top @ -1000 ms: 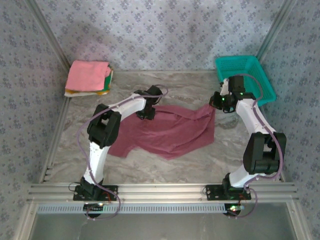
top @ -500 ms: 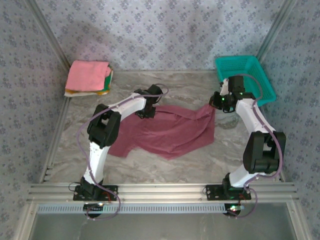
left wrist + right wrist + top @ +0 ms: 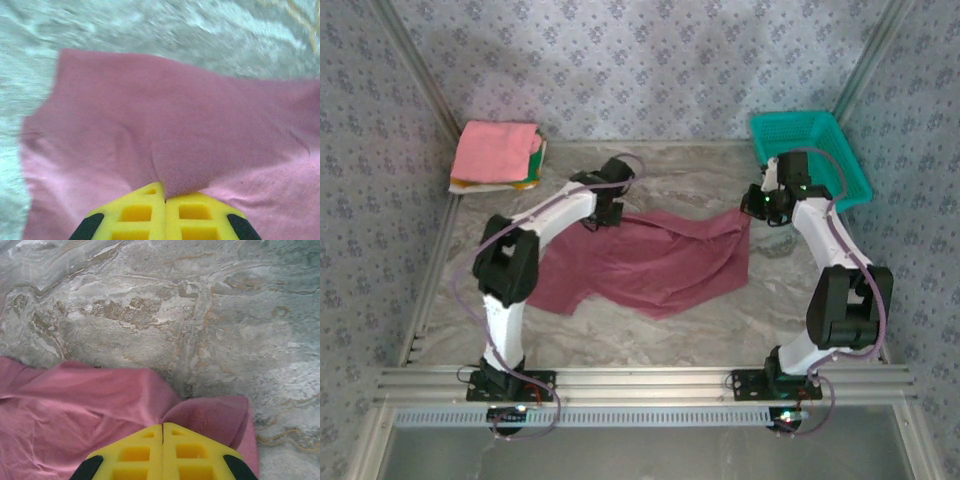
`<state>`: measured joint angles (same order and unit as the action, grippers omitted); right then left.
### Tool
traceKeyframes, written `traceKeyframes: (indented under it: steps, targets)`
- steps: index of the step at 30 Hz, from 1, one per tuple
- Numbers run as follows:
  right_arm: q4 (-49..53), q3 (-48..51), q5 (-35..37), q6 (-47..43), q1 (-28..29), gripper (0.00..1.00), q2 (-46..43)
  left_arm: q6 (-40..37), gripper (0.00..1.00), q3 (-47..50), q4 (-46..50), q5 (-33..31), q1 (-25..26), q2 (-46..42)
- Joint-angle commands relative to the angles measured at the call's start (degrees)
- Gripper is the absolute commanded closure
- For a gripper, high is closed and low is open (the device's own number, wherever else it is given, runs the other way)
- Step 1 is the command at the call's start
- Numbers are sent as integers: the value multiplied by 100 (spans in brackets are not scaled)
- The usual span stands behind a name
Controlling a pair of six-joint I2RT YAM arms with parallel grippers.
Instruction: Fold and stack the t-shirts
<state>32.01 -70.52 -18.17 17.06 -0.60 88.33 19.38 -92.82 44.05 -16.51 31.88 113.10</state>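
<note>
Across the middle of the marble-patterned table (image 3: 660, 335), the maroon t-shirt (image 3: 655, 265) lies spread out but rumpled and unfolded, with one sleeve trailing toward the near left. At the far right corner stands the teal mesh basket (image 3: 820, 140), apart from the garment. At the far left corner sits the stack of folded t-shirts (image 3: 498, 152), pink on top, with yellow-green and white edges showing beneath. That portion of the work appears complete.

The left gripper (image 3: 602, 214) sits at the shirt's far left edge. Its wrist view shows the yellow fingers (image 3: 142, 200) pressed together, with a ridge of maroon cloth pinched between them. The right gripper (image 3: 753, 206) sits at the shirt's far right corner. Its wrist view shows the jaws likewise clenched on a bunched corner of the fabric.

Assessment: both far corners are secured, and no fold is made yet. Outstanding: folding the maroon t-shirt and setting it on the stack, which lies well apart from it at present.
</note>
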Motion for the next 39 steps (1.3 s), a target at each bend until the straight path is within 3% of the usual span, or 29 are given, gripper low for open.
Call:
traceKeyframes:
  steps: [1, 10, 14, 18, 23, 28, 30, 33, 36, 39]
  targets:
    - [430, 14, 272, -157, -41, 100, -316, 119, 100, 386, -1, -150, -324, -812]
    - [590, 603, 806, -117, -126, 100, -1513, 34, 100, 1519, 144, -992, -595, -2348]
    - [634, 718, 938, 62, -124, 100, -2118, -82, 100, 1600, 377, -1126, -595, -3063]
    - [660, 623, 854, 163, -84, 100, -2271, -658, 100, 1201, 472, -1065, -639, -3201]
    - [270, -75, 847, 138, -31, 100, -1662, -1857, 100, -531, 487, -574, -901, -1991]
    - [-171, -816, 413, 79, 331, 100, -529, -2160, 100, -2170, 999, -417, -864, -584]
    - [-163, -953, 331, -76, 631, 76, -156, -2256, 100, -1995, 782, -491, -867, -433]
    - [-127, -946, -267, -66, 825, 73, 256, -2564, 100, -2034, 436, -360, -972, -78]
    - [-721, -422, -369, 293, 854, 68, 343, -2901, 100, -3159, 782, -490, -1042, 797]
    - [-503, -451, -575, 127, 1059, 58, 553, -3077, 100, -4664, 1329, -459, -1061, 1807]
